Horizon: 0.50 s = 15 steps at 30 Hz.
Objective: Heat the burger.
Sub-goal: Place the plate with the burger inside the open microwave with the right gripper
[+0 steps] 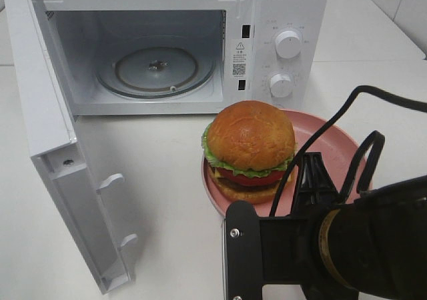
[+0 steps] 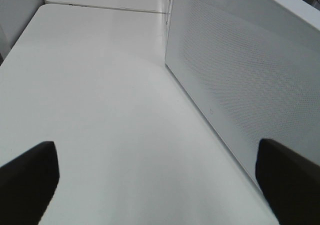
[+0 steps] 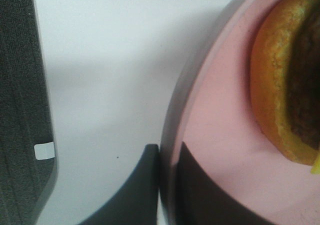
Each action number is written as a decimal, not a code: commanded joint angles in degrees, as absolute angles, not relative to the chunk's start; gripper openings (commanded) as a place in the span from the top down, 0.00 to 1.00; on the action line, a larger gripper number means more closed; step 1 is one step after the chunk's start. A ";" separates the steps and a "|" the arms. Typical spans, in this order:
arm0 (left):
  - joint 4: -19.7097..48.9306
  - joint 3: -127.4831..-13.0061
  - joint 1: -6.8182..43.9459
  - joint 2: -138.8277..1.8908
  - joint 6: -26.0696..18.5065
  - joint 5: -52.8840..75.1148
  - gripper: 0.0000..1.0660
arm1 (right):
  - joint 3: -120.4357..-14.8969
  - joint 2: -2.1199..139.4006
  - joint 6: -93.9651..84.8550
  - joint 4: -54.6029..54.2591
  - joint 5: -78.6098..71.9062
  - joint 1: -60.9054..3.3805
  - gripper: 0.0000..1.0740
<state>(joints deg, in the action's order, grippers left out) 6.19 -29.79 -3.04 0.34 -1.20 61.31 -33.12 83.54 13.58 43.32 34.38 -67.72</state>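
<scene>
The microwave (image 1: 287,7) carries a warning-triangle sticker (image 1: 239,49) and a square code (image 1: 239,68) on its inner frame, and there is fine print around the two dials (image 1: 288,43), but none of it is large enough for me to read. A small white tag (image 3: 44,150) on the dark strip beyond the table's edge is blank.

The microwave stands on a plain white table (image 1: 167,200). The oven's door (image 1: 67,180) swings wide to the left, showing the glass turntable (image 1: 157,70).

The burger (image 1: 250,150) sits on its pink plate (image 1: 333,140), held up above the table in front of the microwave. The right gripper (image 1: 311,173) is at the plate's near rim. Its wrist view shows both dark fingers closed on the rim, holding the plate.

Only the left wrist view shows the left gripper (image 2: 160,185), with its fingertips (image 2: 30,180) wide apart over bare table beside the door's dotted outer face. That view also shows a seam (image 2: 100,7) between tabletops.
</scene>
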 commanded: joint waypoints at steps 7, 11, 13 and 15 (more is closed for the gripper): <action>6.65 -29.62 -2.69 0.57 -1.20 61.48 0.06 | -33.63 82.74 7.39 50.94 30.60 -67.44 1.00; 6.65 -29.62 -2.69 0.57 -1.20 61.48 0.06 | -33.63 82.74 3.61 50.65 28.13 -65.95 1.00; 6.65 -29.62 -2.69 0.57 -1.20 61.48 0.06 | -33.63 82.74 3.04 50.42 27.27 -65.15 1.00; 6.65 -29.62 -2.69 0.57 -1.20 61.48 0.06 | -33.63 82.74 0.34 50.25 25.27 -61.94 1.00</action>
